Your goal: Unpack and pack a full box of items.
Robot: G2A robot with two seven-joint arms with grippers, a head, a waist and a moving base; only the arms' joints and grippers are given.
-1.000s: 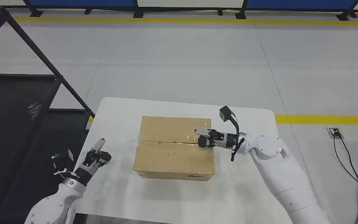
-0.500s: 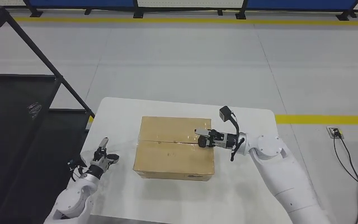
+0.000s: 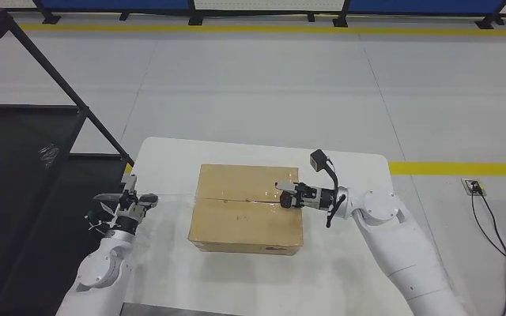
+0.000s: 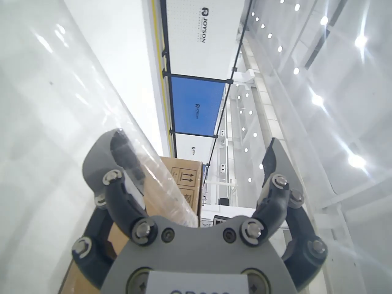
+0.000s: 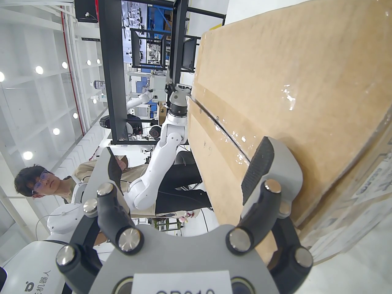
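A closed brown cardboard box point(image 3: 247, 213) sits in the middle of the white table point(image 3: 174, 158). Its top seam point(image 5: 214, 120) looks slit, with bits of clear tape along it. My right gripper point(image 3: 286, 195) is over the box top at the seam's right end. It is open point(image 5: 186, 166), with one finger point(image 5: 260, 166) lying against the cardboard. My left gripper point(image 3: 126, 201) is off the box's left side, near the table's left edge, and open point(image 4: 196, 148). A strip of clear tape point(image 4: 159, 172) clings to one finger point(image 4: 122, 151) and runs back to the box point(image 4: 183, 175).
A black metal frame point(image 3: 47, 158) stands beyond the table's left edge, close to my left arm. White table surface lies bare around the box, widest at the right, under my right arm. Grey floor lies beyond the far edge.
My left gripper has swung from the front left toward the table's left edge and turned at the wrist, drawing the tape strip out from the box. The right arm and box have stayed put.
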